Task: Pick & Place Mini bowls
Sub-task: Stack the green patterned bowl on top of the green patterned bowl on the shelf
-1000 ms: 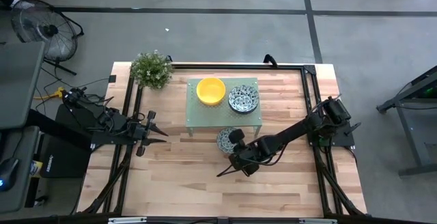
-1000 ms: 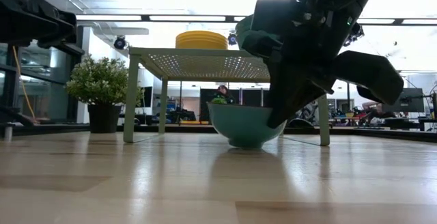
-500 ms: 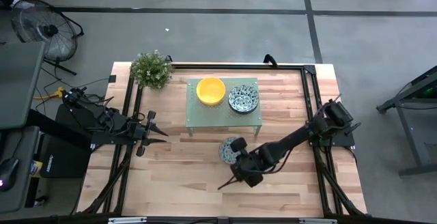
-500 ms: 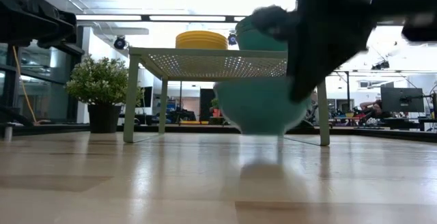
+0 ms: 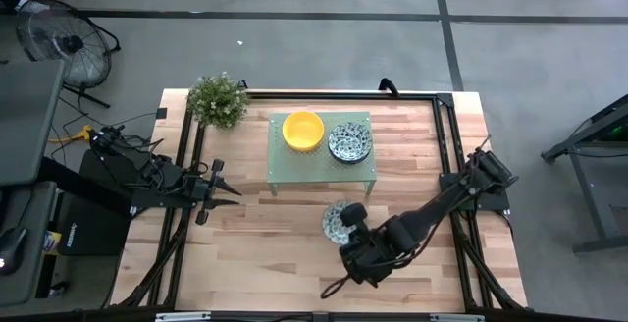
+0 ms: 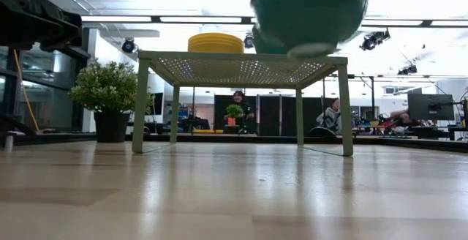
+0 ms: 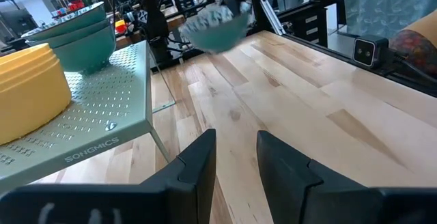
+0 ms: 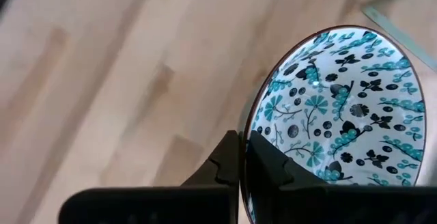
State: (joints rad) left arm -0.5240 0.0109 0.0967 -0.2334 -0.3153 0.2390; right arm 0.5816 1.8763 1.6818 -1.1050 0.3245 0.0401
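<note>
My right gripper (image 5: 347, 230) is shut on one patterned mini bowl (image 5: 338, 221), white inside with a blue-green pattern and teal outside, held above the table in front of the pale green stand (image 5: 285, 173). The low view shows this bowl (image 6: 311, 9) high above the tabletop. On the stand rest a stack of yellow mini bowls (image 5: 303, 131) and a stack of patterned mini bowls (image 5: 349, 142). My left gripper (image 5: 234, 192) waits open at the table's left, pointing toward the stand. My right gripper pinches the bowl's rim (image 8: 243, 130) on the side toward the table's near right. One finger (image 8: 268, 161) is inside the bowl and the other finger (image 8: 225, 161) is outside. The fingers slant down from the near right. The bowl hangs clear of the table, mouth up.
A small leafy plant (image 5: 218, 99) stands at the table's far left corner. Black frame rails (image 5: 444, 155) run along the table's sides and far edge. Bare wood (image 5: 265, 253) lies in front of the stand. People sit in the room beyond (image 6: 238, 101).
My right gripper has risen and drawn toward the table's near edge, taking the patterned bowl with it. The bowl stood on the table in front of the stand a second ago and is now lifted clear, above the level of the stand's top.
</note>
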